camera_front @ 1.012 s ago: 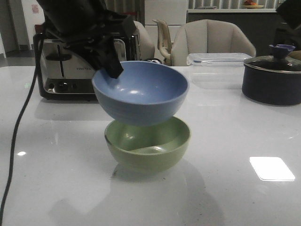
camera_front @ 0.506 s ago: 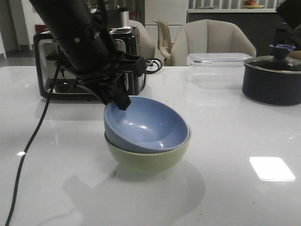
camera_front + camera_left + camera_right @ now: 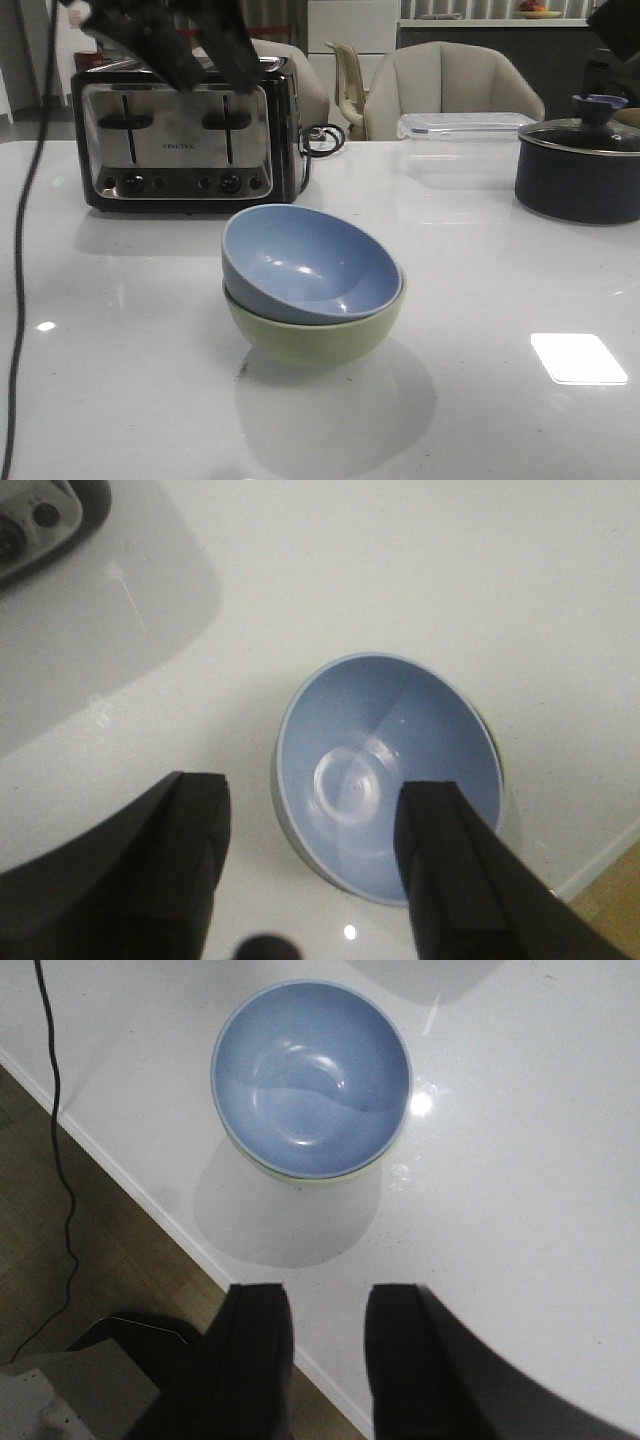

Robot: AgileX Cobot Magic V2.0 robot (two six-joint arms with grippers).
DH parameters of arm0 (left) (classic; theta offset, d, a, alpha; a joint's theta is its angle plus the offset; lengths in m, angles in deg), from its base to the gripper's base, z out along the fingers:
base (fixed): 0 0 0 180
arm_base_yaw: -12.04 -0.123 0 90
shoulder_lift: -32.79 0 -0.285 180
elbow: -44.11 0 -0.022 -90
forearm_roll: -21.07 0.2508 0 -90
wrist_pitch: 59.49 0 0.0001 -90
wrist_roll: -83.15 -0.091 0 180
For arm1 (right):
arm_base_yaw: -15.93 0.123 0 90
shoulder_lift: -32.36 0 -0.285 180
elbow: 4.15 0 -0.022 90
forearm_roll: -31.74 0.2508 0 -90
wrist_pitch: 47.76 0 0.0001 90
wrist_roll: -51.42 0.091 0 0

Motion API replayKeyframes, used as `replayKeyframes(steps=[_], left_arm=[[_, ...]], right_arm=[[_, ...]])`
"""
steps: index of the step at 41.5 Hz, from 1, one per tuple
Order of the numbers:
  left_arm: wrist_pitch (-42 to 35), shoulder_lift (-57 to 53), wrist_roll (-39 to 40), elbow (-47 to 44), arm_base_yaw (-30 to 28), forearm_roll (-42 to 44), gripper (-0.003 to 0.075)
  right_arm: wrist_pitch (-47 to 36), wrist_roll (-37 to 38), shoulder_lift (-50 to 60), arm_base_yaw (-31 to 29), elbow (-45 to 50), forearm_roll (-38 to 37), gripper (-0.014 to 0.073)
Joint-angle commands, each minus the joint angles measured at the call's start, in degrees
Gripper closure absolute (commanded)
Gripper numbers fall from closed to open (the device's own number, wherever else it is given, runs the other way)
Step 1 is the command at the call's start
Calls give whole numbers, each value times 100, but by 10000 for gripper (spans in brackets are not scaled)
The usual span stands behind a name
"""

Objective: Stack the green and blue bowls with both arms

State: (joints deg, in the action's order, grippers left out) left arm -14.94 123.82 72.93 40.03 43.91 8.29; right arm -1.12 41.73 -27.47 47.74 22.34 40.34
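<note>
The dusty blue bowl (image 3: 310,262) sits nested in the pale green bowl (image 3: 315,338) in the middle of the white table, tilted toward the camera. My left gripper (image 3: 200,60) is raised high above and behind the bowls, in front of the toaster. In the left wrist view the left gripper (image 3: 315,785) is open and empty, with the blue bowl (image 3: 385,780) far below it. My right gripper (image 3: 325,1295) is open and empty, held above the table edge, apart from the blue bowl (image 3: 310,1075). A sliver of the green bowl (image 3: 330,1174) shows under it.
A chrome toaster (image 3: 180,130) stands at the back left. A dark lidded pot (image 3: 580,165) and a clear plastic container (image 3: 465,130) stand at the back right. A black cable (image 3: 20,300) hangs at the left. The table edge (image 3: 130,1195) runs near the bowls.
My left gripper lowered the blue bowl into the green bowl, let go of it, and rose up and back toward the toaster. The bowls now rest stacked.
</note>
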Motion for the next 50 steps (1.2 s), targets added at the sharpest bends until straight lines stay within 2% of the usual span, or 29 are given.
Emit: replayKeyframes(steps=[1,22,32,37,40,45,50], left_arm=[[-172,-918,-113,-205,34,-34,283],[-172,-4457,-193,-2762,34,377,283],[-278,-5050,-193,-3234,34,377,283],[-307,-5040,-154,-3234,34,403,290],[-307,-5029,-139,-3234,34,422,334],[-307,-5018,162,-3234,34,621,456],[-307,-5018,162,-3234,34,642,577]], right_arm=[[-344,6,64,-11,-145,10,270],[-343,6,64,-11,-145,10,270],[-343,6,64,-11,-145,10,270],[-320,6,64,-11,-145,10,333],[-297,6,64,-11,-145,10,426],[-268,6,64,-11,-145,10,560],[-202,6,64,-11,-145,10,547]])
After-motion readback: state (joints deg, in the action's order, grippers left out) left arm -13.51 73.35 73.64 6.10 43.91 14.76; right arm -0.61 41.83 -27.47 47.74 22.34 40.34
